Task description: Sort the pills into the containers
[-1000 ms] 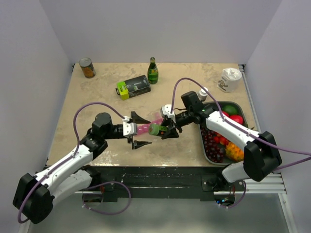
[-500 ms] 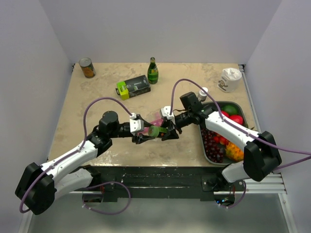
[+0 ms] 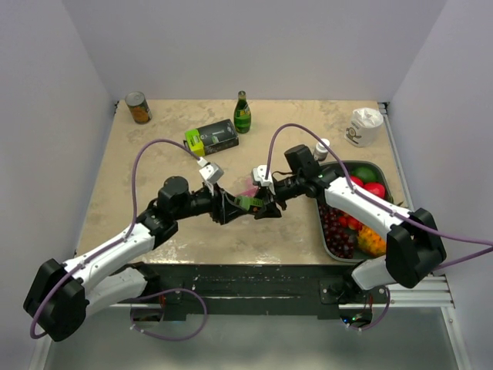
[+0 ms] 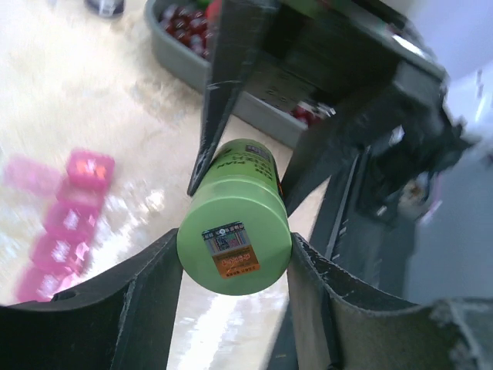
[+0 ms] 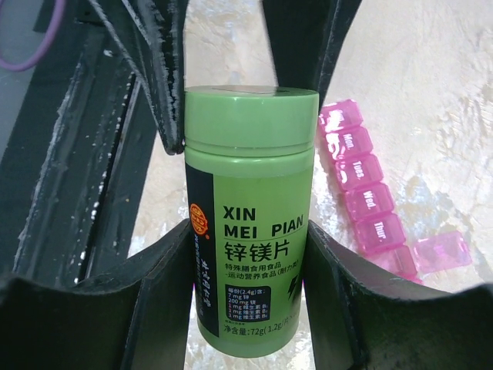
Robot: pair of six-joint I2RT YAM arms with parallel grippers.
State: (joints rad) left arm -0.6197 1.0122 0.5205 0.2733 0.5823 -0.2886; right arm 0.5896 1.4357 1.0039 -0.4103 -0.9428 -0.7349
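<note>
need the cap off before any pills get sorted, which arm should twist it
Likely left: the left gripper sits around the cap end, while the right gripper grips the green bottle by its body.

One green pill bottle (image 5: 250, 223), one pink organiser strip (image 5: 362, 181), one can (image 3: 139, 108), one glass bottle (image 3: 243, 112), one box (image 3: 211, 138), one tray (image 4: 181, 68).

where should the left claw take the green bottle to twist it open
By the cap, coming straight on from the cap end with a finger on each side. The bottle is off the table, its body filling the right claw, so the round cap, facing the left claw, is the part left.
</note>
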